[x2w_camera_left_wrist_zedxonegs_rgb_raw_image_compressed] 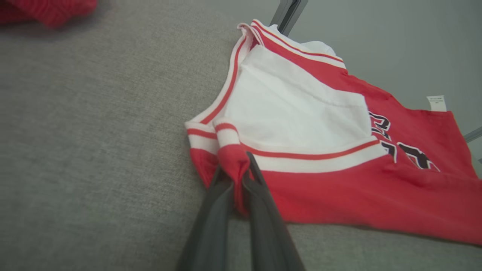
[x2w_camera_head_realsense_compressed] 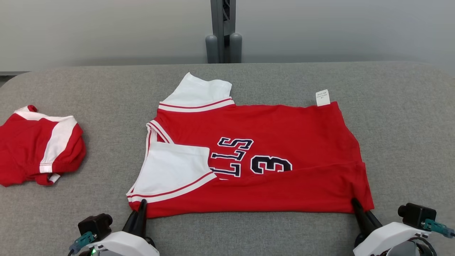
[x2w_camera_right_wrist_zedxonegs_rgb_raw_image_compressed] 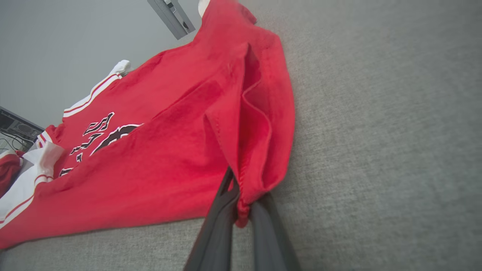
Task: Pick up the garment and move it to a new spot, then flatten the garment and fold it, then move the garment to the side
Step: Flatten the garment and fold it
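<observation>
Jersey [x2w_camera_head_realsense_compressed: 270,149] pinched at both near corners

Left gripper [x2w_camera_left_wrist_zedxonegs_rgb_raw_image_compressed: 235,171] is clamped on the jersey's near left corner, with a bunched red tuck below the striped trim squeezed between its dark fingers. Right gripper [x2w_camera_right_wrist_zedxonegs_rgb_raw_image_compressed: 241,195] is likewise closed on the near right hem corner, where the cloth puckers into a pocket-like fold. The jersey lies across the middle of the table [x2w_camera_head_realsense_compressed: 408,142], neck to the left and hem to the right. Its near strip is creased over part of the dark lettering and numeral. It is smooth red knit with white shoulder panels and red-and-white trim. The table cover is coarse grey weave with rounded corners. Well to the left, apart from the jersey, sits a crumpled heap [x2w_camera_head_realsense_compressed: 39,145] of red and white cloth. A white tag [x2w_camera_head_realsense_compressed: 322,97] sticks out at the jersey's far edge. Beyond the table a grey post [x2w_camera_head_realsense_compressed: 223,32] stands against a pale wall [x2w_camera_head_realsense_compressed: 106,28].
</observation>
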Controlling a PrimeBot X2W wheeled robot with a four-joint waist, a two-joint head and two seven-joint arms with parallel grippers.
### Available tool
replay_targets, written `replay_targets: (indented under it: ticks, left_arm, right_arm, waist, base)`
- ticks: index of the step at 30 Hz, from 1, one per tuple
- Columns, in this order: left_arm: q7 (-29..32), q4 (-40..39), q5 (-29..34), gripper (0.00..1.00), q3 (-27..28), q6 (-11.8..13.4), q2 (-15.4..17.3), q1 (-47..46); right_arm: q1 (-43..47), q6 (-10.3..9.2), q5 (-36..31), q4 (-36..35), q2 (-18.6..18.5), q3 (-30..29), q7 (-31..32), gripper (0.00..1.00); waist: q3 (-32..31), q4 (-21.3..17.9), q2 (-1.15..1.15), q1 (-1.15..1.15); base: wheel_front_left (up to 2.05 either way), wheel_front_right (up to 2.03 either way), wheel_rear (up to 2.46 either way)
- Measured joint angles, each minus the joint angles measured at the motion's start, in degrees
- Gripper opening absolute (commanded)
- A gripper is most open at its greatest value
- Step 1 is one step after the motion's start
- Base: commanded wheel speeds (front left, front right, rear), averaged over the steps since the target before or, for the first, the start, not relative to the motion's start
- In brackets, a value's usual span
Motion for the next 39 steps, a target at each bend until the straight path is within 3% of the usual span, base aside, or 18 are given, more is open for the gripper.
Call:
replay_targets:
  ticks: [7, 17, 28, 39]
  left_arm:
    - [-0.41, -0.09, 2.65, 0.0, -1.99, 0.26, 0.71, 1.31]
    - [5.92, -4.05, 5.16, 0.0, -4.36, 4.75, 3.59, 6.36]
    - [21.21, -22.02, 7.06, 0.0, -8.02, 8.0, 9.94, 15.81]
    - [31.28, -36.64, 7.49, 0.0, -10.04, 11.63, 13.41, 23.42]
  right_arm:
    - [0.26, 0.0, 1.01, -0.05, -1.55, 1.56, 1.4, 0.0]
    - [3.67, 0.0, 6.46, -4.05, -6.61, 5.47, 10.32, 0.0]
    - [8.11, 0.0, 14.1, -12.26, -14.7, 6.37, 28.53, 0.0]
    - [12.44, 0.0, 14.08, -16.62, -15.04, 1.04, 36.97, 0.0]
  waist:
    - [-2.01, 0.09, 0.0, 0.0]
    - [-4.89, 0.07, 0.0, 0.0]
    - [-6.0, 0.72, 0.0, 0.0]
    - [-6.12, 2.15, 0.0, 0.0]
  base:
    - [0.0, 0.0, 0.0]
    - [0.0, 0.0, 0.0]
    - [0.0, 0.0, 0.0]
    - [0.0, 0.0, 0.0]
